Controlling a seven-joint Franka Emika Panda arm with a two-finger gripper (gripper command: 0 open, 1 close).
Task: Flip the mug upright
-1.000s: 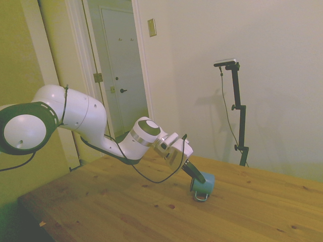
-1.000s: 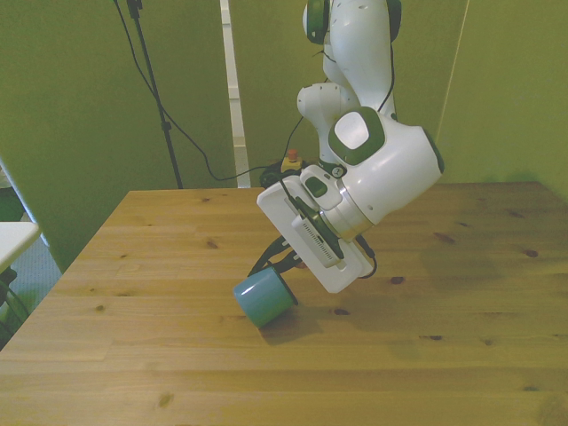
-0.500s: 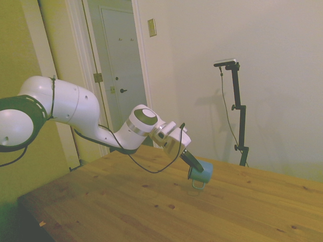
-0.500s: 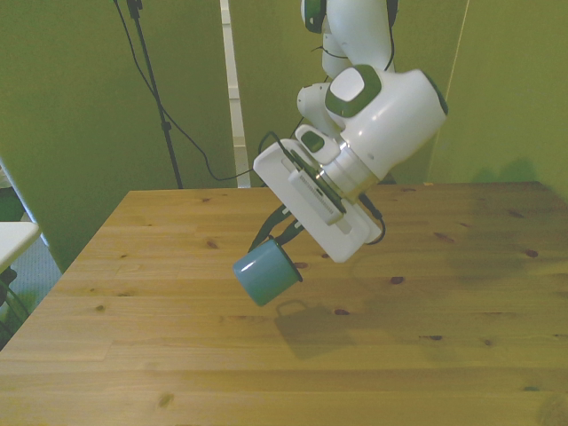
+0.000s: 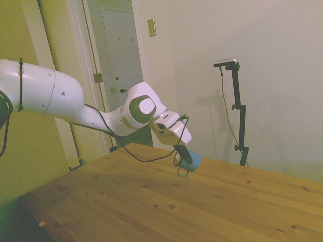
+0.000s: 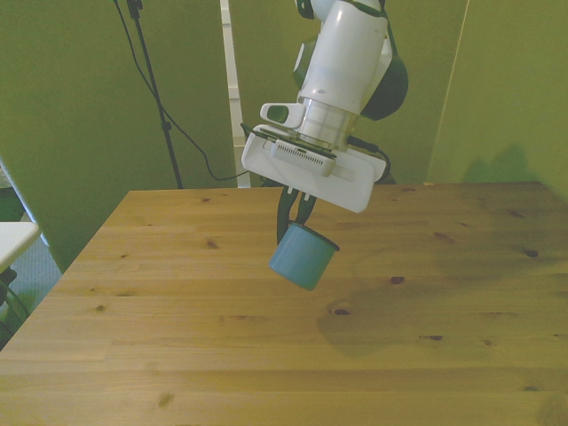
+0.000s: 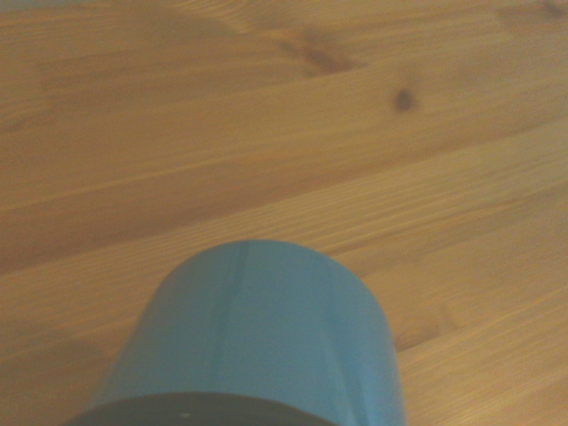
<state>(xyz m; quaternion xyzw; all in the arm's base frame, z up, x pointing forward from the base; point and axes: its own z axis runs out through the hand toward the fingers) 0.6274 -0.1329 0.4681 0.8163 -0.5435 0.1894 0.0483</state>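
Now the mug (image 6: 303, 256) hangs clear above the counter (image 6: 177, 337).
We have raised and turned it since a second ago; the fingers (image 6: 291, 213) grasp its rim, mouth tilting upward, ready to set down.

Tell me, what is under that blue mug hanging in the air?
Only bare wooden table lies under the mug, which hangs clear of it in the gripper, with its shadow on the boards. Its inside is hidden.

Home room: panelled door (image 5: 120, 65), wooden table (image 5: 151, 212)
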